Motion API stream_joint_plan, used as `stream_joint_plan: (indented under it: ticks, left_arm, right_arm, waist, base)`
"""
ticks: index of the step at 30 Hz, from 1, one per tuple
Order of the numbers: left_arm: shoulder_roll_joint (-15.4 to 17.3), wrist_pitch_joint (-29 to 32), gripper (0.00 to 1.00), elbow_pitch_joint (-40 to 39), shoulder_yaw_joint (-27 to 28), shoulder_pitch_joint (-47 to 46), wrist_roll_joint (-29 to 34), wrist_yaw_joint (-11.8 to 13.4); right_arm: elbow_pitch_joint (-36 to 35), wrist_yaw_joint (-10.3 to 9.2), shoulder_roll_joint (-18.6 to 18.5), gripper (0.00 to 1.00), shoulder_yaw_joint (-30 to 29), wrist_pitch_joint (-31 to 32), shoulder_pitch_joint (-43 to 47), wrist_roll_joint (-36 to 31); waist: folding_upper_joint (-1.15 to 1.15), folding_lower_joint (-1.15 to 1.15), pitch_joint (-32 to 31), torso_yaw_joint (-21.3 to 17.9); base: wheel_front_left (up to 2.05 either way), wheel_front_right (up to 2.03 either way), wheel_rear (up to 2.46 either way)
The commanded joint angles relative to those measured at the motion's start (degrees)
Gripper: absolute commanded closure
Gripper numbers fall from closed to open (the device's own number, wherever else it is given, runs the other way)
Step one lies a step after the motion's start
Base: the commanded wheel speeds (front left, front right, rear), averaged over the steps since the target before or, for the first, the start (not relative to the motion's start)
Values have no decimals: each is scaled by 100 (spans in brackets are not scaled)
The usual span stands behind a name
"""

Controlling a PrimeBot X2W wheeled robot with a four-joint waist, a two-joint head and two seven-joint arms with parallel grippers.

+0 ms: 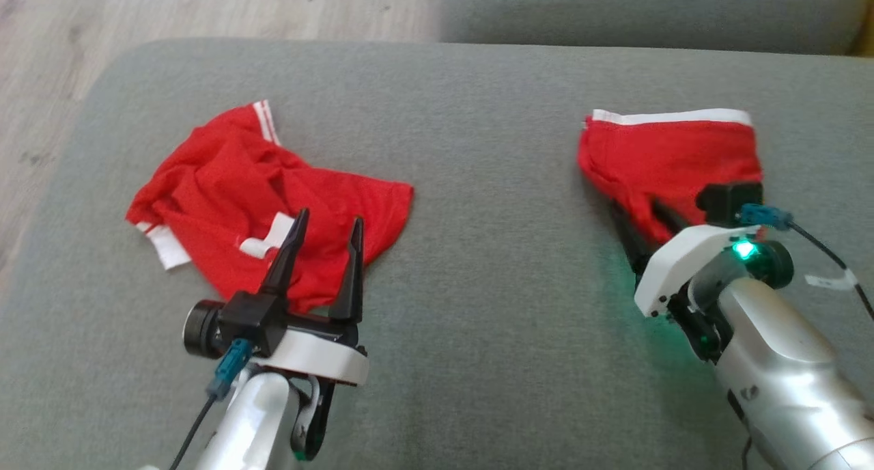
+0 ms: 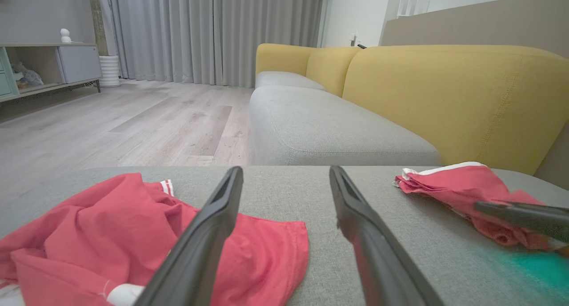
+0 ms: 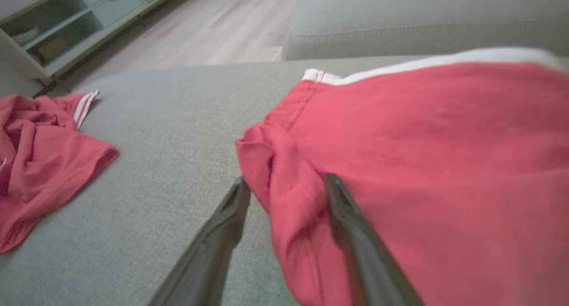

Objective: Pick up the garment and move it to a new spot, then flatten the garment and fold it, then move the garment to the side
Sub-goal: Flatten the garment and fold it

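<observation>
Two red garments with white trim lie on the grey cushion [image 1: 491,265]. The crumpled one [image 1: 259,197] [image 2: 111,226] [image 3: 40,155] lies at the left. My left gripper [image 1: 328,217] [image 2: 285,169] hovers open over its near right edge, holding nothing. The other garment [image 1: 672,159] [image 2: 462,186] [image 3: 422,163] rests in a flatter bundle at the right, white band at its far edge. My right gripper [image 1: 642,217] [image 3: 286,181] is at this bundle's near left corner, jaws apart, with a fold of red cloth between the fingers.
The cushion's left edge drops to a wooden floor [image 1: 61,60]. Beyond its far edge stands a grey sofa seat [image 2: 320,128] with a yellow back [image 2: 444,97]. A low cabinet [image 2: 49,66] is by the far wall. Bare grey cushion separates the two garments.
</observation>
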Motion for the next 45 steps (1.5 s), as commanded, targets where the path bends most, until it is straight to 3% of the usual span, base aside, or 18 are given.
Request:
stream_joint_plan:
  ticks: [1, 8, 16, 24, 30, 37, 38, 39, 45]
  left_arm:
    - [48, -29, 0, -154, 179, -116, -40, 5]
    - [63, -29, 0, -177, 279, -46, -64, 2]
    - [56, -29, 0, -241, 374, 105, -73, 25]
    - [44, -29, 0, -465, 518, 406, -120, 10]
    - [39, -29, 0, -578, 650, 629, -54, 33]
    - [38, -29, 0, -656, 566, 495, -22, 9]
    - [38, -29, 0, -669, 543, 446, -15, 8]
    - [38, -29, 0, -680, 520, 392, -8, 5]
    - [37, -29, 0, -746, 341, -26, -26, -3]
  right_arm:
    - [-121, -4, -74, 0, 47, -204, -135, 44]
    - [-181, -4, -195, 0, -259, -1105, -149, -104]
    - [-981, -4, -231, 0, -1524, -1284, 385, -1037]
    - [-2969, -4, 795, 0, -3230, -1287, 2018, -2682]
    - [-3546, -4, 1068, 0, -3483, -1288, 2730, -2945]
    - [-3565, -4, 1088, 0, -3425, -1197, 2548, -2989]
    - [-3548, -4, 1088, 61, -3446, -1146, 2434, -2997]
    - [-3523, -4, 1089, 100, -3467, -1097, 2298, -2995]
    - [-3154, -4, 1017, 100, -3644, -730, 1247, -3162]
  waist:
    - [0, 0, -77, -112]
    - [0, 0, -351, -534]
    - [0, 0, -630, -902]
    - [0, 0, -708, -1075]
    - [0, 0, -667, -1082]
    - [0, 0, -355, -909]
    - [0, 0, -246, -866]
    - [0, 0, -147, -824]
    - [0, 0, 591, -465]
  base:
    - [0, 0, 0]
    - [0, 0, 0]
    - [0, 0, 0]
    - [0, 0, 0]
    - [0, 0, 0]
    - [0, 0, 0]
    - [0, 0, 0]
    - [0, 0, 0]
    - [0, 0, 0]
